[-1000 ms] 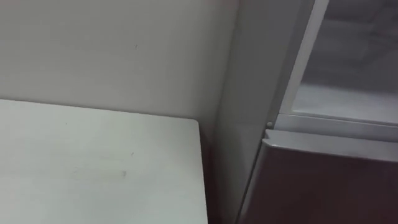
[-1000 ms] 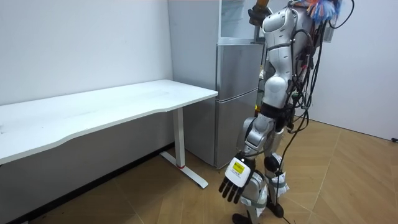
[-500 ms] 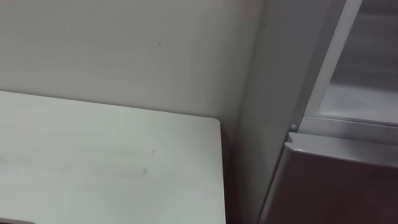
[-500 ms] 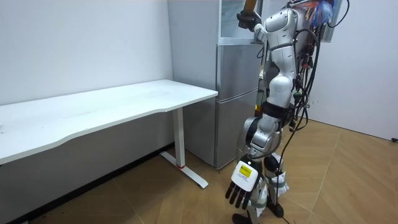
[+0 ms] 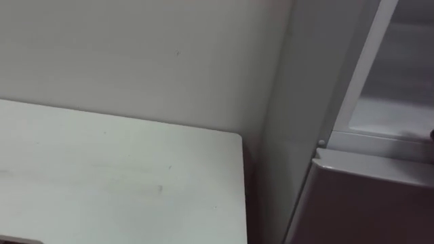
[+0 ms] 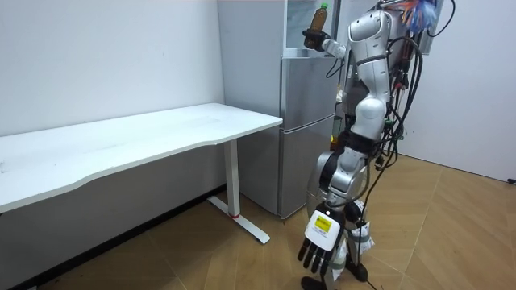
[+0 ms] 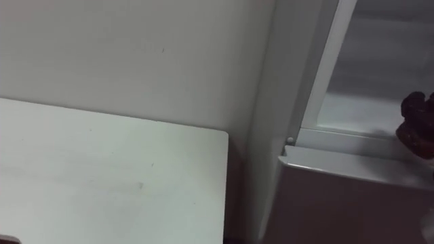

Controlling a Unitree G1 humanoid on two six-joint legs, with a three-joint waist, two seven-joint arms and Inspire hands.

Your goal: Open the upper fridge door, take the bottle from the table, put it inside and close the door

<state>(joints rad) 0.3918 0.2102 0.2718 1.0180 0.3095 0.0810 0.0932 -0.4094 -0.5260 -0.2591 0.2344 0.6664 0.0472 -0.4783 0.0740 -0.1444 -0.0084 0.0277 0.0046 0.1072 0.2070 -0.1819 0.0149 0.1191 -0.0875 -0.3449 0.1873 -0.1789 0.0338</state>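
Note:
In the room view I stand in front of the fridge with my right arm raised. My right hand (image 6: 313, 38) is shut on an upright brown bottle (image 6: 321, 14) with a green cap, held at the front of the open upper fridge compartment (image 6: 297, 24). My right hand's dark fingers (image 7: 417, 125) show at the right edge of the right eye view, just above the compartment's white floor (image 7: 352, 112). My left hand (image 6: 320, 240) hangs low by my leg with its fingers straight.
The closed grey lower fridge door (image 6: 306, 121) lies below the compartment, its top edge (image 5: 366, 163) close in front of me. A white desk (image 6: 145, 137) stands to my left against the wall, its corner (image 5: 230, 142) beside the fridge side.
My right hand has carried the bottle to the room view's left, up to the open upper compartment. My left hand has swung a little. The eye views have shifted a little.

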